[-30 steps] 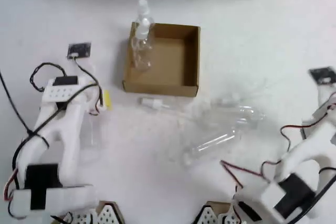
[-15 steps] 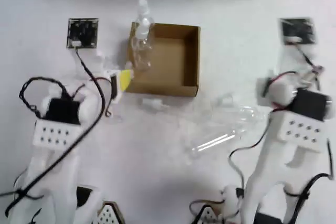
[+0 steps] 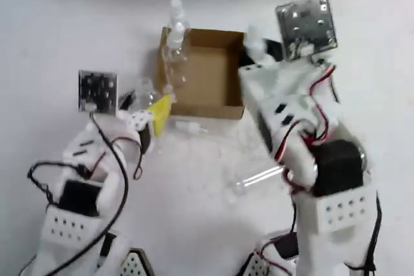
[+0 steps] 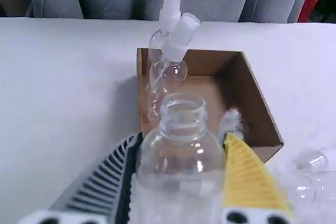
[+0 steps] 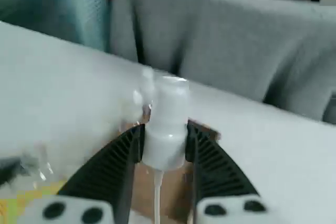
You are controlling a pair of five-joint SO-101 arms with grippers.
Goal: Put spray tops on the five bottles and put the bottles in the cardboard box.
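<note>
**Operator:** Clear plastic in both grippers. Confirm each load.

**Technician:** The left gripper point(image 4: 181, 153) has its jaws set to bottle width and clamped on the shoulder of an open bottle point(image 4: 181, 111), with the neck bare. The right gripper point(image 5: 164, 141) is closed narrow on the collar of a spray top point(image 5: 165, 119), and the dip tube point(image 5: 156, 195) hangs free below.

**Operator:** Give positions in the high view.

**Technician:** The reference is the cardboard box point(image 3: 194, 105). The open bottle is held just beside the box's 8 o'clock corner. The spray top is held above the rim at 2 o'clock. Two capped bottles point(image 3: 176, 33) stand at the 10 o'clock corner, but it cannot be told whether both are inside. A loose spray top point(image 3: 187, 126) lies just off the 6 o'clock wall. A bare bottle point(image 3: 262, 174) lies on its side at 5 o'clock.

**Operator:** What is the controlling relation for the next move?

**Technician:** From the held spray top, the bare neck lies at about 8 o'clock, across the box. Both long axes look near vertical, neck up and tube down, though the exact tilt cannot be read. The likely step is to bring the tube over the neck and then descend.

**Operator:** What are the arm poses?

**Technician:** The right arm is stretched toward 12 o'clock with its wrist high to the right of the box, so it probably carries the moving part. The left arm is folded and low, and serves as the fixture. The thin tube may miss the neck opening.
</note>
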